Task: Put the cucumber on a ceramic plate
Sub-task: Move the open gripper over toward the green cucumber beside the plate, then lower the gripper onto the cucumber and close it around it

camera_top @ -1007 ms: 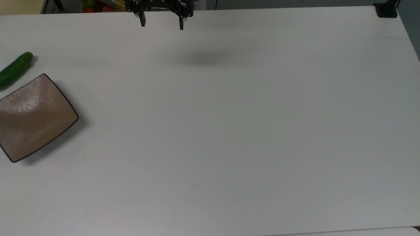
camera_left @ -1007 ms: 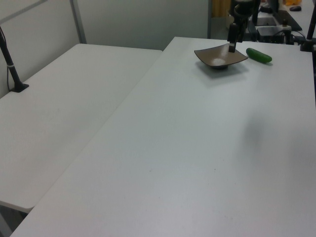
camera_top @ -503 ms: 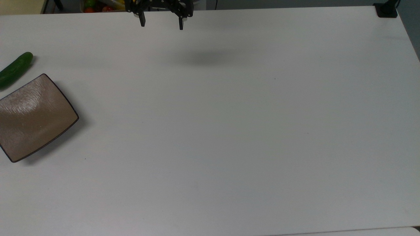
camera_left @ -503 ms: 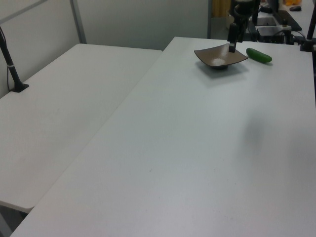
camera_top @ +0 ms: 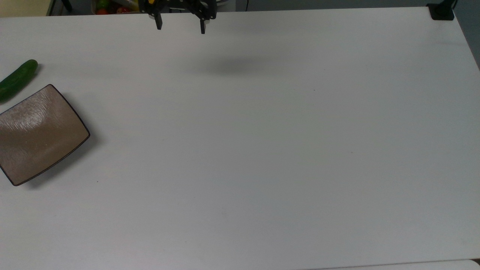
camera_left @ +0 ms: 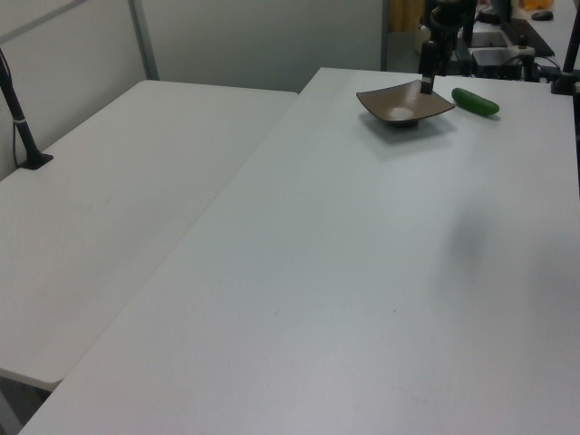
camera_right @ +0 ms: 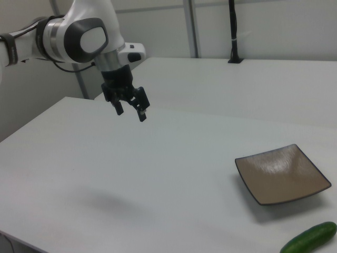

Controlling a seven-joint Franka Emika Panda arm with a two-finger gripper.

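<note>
The dark green cucumber [camera_top: 17, 79] lies on the white table at the top view's far left, just above the brown square ceramic plate [camera_top: 37, 133]. In the right view the cucumber [camera_right: 309, 238] sits at the bottom right, in front of the plate [camera_right: 283, 174]. In the left view the cucumber [camera_left: 475, 101] rests to the right of the plate [camera_left: 403, 103]. My gripper [camera_top: 180, 26] hangs open and empty high over the table's far edge, well away from both; it also appears in the right view [camera_right: 130, 110].
The white table [camera_top: 262, 150] spreads wide to the top view's right. A black post base [camera_top: 441, 11] stands at its top right corner. A second white table [camera_left: 109, 208] adjoins on the left view's left. Colourful items [camera_top: 108, 5] lie beyond the far edge.
My gripper has shifted slightly toward the top view's left. Cucumber and plate have stayed put.
</note>
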